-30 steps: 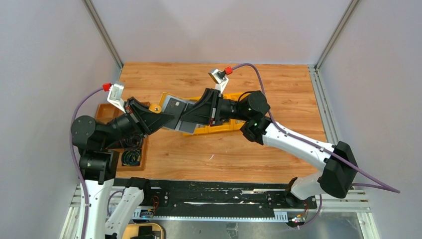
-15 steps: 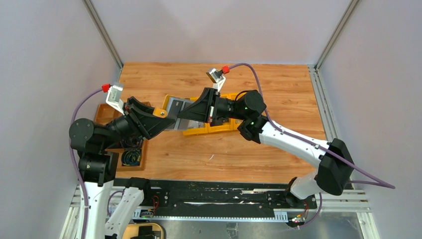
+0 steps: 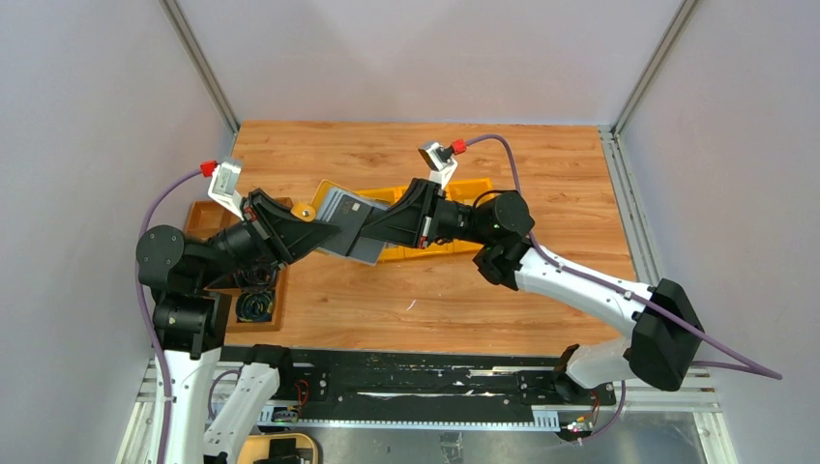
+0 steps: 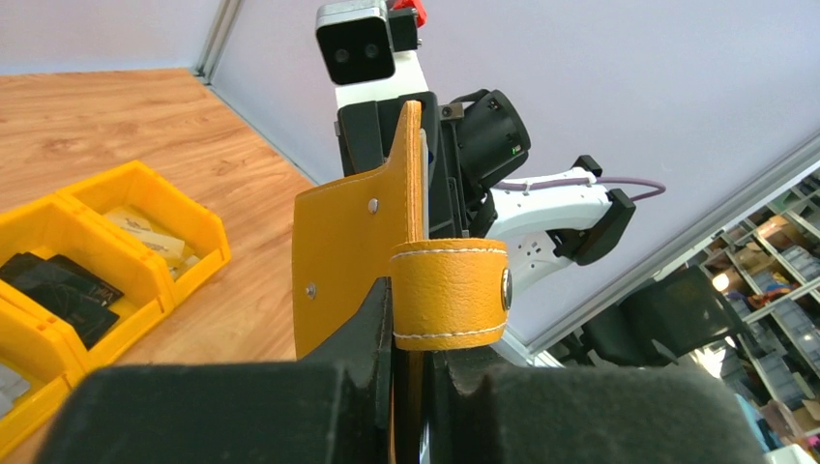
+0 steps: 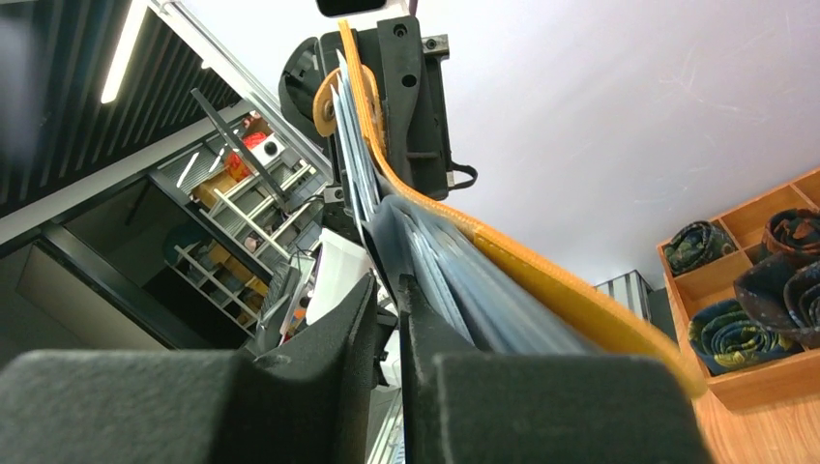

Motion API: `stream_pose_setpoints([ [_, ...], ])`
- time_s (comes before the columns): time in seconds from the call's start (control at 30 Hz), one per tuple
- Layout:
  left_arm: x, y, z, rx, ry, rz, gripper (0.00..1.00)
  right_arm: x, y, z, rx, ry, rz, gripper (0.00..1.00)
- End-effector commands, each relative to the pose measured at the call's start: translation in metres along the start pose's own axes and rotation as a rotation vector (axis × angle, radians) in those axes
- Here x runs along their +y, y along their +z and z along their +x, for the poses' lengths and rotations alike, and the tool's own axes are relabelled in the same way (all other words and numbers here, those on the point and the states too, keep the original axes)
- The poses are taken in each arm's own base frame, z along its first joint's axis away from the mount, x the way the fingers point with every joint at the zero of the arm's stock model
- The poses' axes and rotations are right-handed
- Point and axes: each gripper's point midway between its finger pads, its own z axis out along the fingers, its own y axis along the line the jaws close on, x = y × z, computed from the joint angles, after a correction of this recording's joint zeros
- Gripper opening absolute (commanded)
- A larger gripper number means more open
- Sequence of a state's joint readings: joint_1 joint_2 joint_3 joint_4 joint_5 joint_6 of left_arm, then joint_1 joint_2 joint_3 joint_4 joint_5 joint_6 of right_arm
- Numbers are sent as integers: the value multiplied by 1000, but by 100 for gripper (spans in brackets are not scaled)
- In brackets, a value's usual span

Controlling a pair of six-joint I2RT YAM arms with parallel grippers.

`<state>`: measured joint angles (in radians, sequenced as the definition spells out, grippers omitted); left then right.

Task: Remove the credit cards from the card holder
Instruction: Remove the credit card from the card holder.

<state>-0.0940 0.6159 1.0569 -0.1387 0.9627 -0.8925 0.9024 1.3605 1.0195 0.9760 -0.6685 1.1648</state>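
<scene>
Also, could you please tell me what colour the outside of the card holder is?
The card holder is mustard yellow, clearest in the left wrist view.

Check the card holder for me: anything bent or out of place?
The card holder, held up between the left gripper and right gripper, bows in a curve in the right wrist view. Nothing looks spilled or damaged.

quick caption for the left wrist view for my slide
Left tool pinching a mustard-yellow leather card holder upright, snap strap facing the camera, yellow plastic bins at left.
</scene>
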Motion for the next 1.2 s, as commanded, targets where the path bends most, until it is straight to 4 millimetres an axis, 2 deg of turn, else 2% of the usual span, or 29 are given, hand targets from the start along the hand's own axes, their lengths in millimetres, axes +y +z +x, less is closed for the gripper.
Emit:
stream_pose_setpoints([
  [0.0,-28,-3,-6,12,55,75,4,4,-4,-12,-65,-34,-14,20],
  [0.13,-30,-4,-7,14,57,75,0,7,1,-15,-57,-42,-28,31],
  [0.3,-33,-5,-6,24,58,86,0,5,8,-21,-66,-41,-28,32],
  [0.47,-31,-5,-2,34,58,87,0,17,15,-29,-71,-47,-76,25],
  [0.57,-30,-5,-2,32,65,81,1,21,14,-29,-65,-54,-86,13],
  [0.63,-30,-5,-4,27,68,75,5,20,11,-26,-63,-50,-80,7],
  [0.73,-30,-4,-6,24,65,69,22,19,7,-21,-58,-41,-81,3],
  [0.83,-30,-3,-9,16,67,65,27,18,2,-17,-59,-33,-80,0],
  [0.9,-31,-3,-12,10,70,67,26,19,0,-15,-57,-32,-83,0],
  [1.03,-30,-2,-16,-4,74,57,16,22,-3,-13,-53,-37,-90,0],
  [1.17,-29,-2,-18,-14,74,42,10,27,-7,-11,-55,-43,-115,6],
])
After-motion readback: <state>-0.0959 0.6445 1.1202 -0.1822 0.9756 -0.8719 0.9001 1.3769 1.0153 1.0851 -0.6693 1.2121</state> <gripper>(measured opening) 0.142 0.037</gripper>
